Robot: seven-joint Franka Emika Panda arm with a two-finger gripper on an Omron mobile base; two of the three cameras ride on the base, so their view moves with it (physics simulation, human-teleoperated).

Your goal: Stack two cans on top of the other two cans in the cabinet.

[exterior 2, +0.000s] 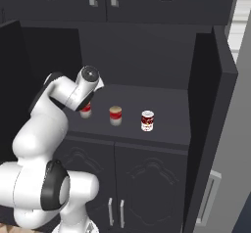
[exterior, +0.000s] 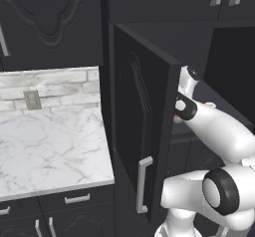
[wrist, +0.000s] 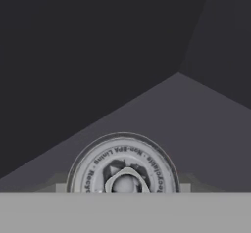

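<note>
Low in the hand view a can [wrist: 123,166] shows its lid straight below; whether the jaws grip it I cannot tell. In the right base view, left of centre, it [exterior 2: 86,110] stands on the cabinet [exterior 2: 162,107] shelf, half hidden behind the arm. An off-centre closing could tip it into the next can [exterior 2: 115,115].

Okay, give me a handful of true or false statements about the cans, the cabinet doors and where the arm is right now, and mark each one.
1. Three cans stand on the cabinet shelf in the right base view. True: the left can, the middle can and the right can.
2. One can is already stacked on another. False: each of the three stands alone on the shelf.
3. The arm reaches over the left can. True.
4. The cabinet doors are closed. False: the left door and the right door both stand open.
5. The hand view looks down on a can's ring-pull lid. True.
</note>
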